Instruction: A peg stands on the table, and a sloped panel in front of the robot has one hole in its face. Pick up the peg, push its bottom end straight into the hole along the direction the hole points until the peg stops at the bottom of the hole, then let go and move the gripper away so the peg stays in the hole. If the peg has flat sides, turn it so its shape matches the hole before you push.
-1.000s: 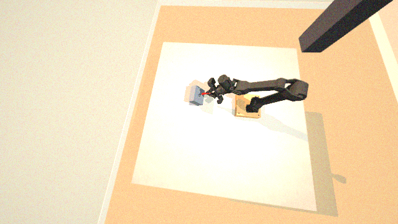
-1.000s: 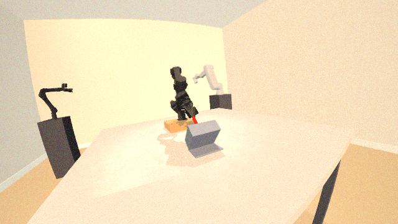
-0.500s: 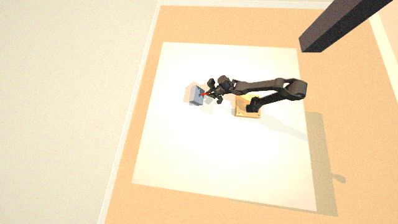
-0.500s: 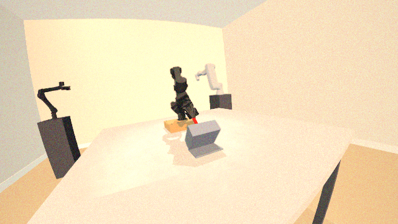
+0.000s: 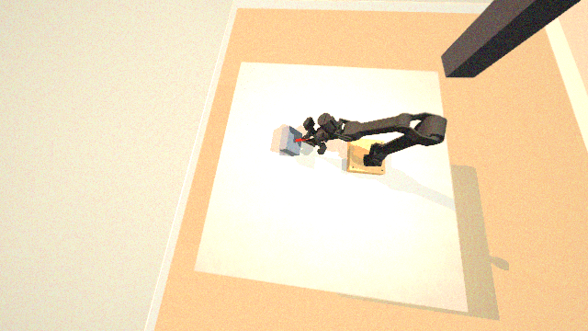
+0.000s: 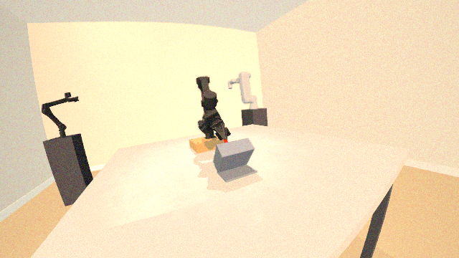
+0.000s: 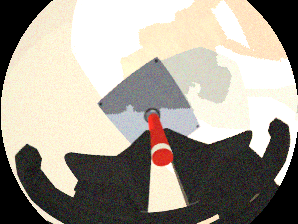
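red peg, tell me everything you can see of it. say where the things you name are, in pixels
The red peg (image 5: 300, 140) (image 6: 225, 141) (image 7: 158, 137) is slim, looks round and smooth, with a pale band near its near end. It is held tilted between the closed fingers of the gripper (image 5: 310, 140) (image 7: 159, 134). Its far end is at the hole in the grey sloped panel (image 7: 145, 90); how deep, if at all, I cannot tell. Its material is unclear.
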You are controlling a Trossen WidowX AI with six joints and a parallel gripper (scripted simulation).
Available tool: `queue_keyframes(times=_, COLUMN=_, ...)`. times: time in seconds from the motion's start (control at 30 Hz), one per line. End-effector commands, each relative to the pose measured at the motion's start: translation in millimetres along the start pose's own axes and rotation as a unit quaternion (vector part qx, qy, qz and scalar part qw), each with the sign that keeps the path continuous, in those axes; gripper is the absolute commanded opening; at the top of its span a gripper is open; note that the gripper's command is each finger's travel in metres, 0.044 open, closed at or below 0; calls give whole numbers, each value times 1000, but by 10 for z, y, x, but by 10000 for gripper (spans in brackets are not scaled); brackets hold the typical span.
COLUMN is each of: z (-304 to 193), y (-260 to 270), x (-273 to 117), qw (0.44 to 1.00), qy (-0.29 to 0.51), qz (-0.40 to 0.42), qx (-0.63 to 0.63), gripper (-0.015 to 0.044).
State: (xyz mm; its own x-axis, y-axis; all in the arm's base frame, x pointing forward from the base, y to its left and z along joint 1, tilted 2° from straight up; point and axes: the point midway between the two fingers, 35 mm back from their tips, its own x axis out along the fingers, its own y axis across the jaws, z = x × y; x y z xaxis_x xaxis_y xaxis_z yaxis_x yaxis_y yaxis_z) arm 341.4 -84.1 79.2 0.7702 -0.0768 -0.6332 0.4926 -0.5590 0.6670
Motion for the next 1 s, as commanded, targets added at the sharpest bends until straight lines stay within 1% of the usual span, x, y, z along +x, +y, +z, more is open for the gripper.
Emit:
queue_keyframes(times=0.0, z=-1, y=6, x=-1, qw=1000, qy=0, qz=1, qx=0, gripper=0)
queue_keyframes(times=0.47, z=-2, y=6, x=-9, qw=1000, qy=0, qz=1, qx=0, gripper=0)
queue_keyframes(times=0.97, z=10, y=-3, x=72, qw=1000, qy=0, qz=1, qx=0, gripper=0)
